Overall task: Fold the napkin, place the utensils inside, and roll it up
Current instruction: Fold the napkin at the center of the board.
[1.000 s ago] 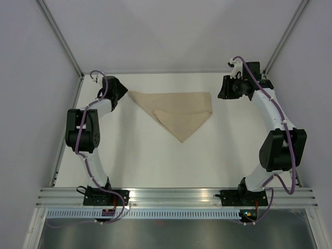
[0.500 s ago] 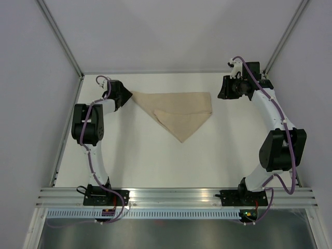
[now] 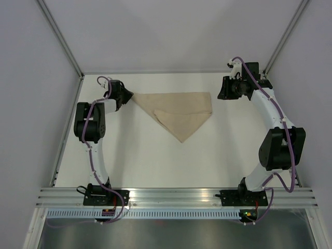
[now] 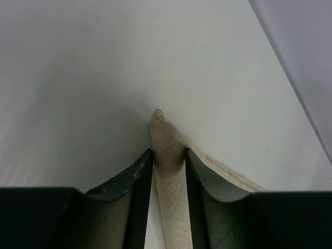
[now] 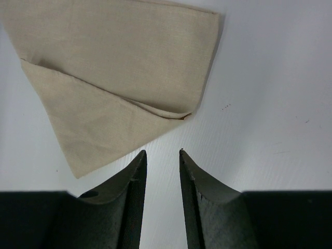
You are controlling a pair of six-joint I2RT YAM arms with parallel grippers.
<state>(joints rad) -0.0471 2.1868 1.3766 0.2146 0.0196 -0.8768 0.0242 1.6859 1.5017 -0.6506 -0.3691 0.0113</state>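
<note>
The beige napkin (image 3: 179, 111) lies folded into a triangle at the back middle of the table, its point toward me. My left gripper (image 3: 126, 97) is at the napkin's left corner. In the left wrist view the corner (image 4: 168, 171) sits between the fingers of my left gripper (image 4: 169, 151), which stand open, with a sliver of table showing beside the cloth. My right gripper (image 3: 223, 89) is open and empty just off the napkin's right corner; in the right wrist view the napkin (image 5: 119, 67) lies ahead of my right gripper (image 5: 163, 151). The fork is out of view.
White enclosure walls and metal frame posts (image 3: 62, 41) close in the back and sides. An aluminium rail (image 3: 171, 194) runs along the near edge by the arm bases.
My left gripper has moved right, from beside the napkin onto its left corner. The right arm and the napkin have hardly moved.
</note>
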